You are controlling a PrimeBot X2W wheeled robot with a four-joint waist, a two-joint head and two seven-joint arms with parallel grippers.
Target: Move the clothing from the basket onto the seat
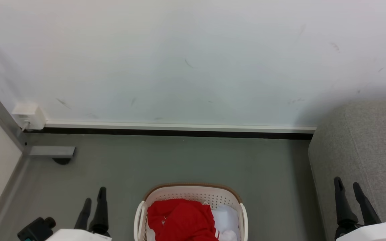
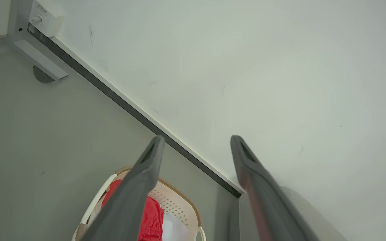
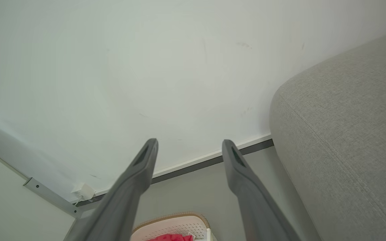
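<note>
With left hand (image 1: 94,195) and right hand (image 1: 347,182) spread and empty, grasping the red clothing (image 1: 183,219) at 6 o'clock risked lifting the white sheet (image 1: 226,217).

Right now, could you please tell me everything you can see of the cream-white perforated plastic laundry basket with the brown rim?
The cream-white perforated plastic laundry basket stands upright on the grey floor, at the head view's bottom middle, cut off by the frame. Its walls are dotted with small holes, its curved rim is brown, and a looped white handle shows on each side. Inside lie crumpled bright red clothing and, to its right, white fabric.
</note>
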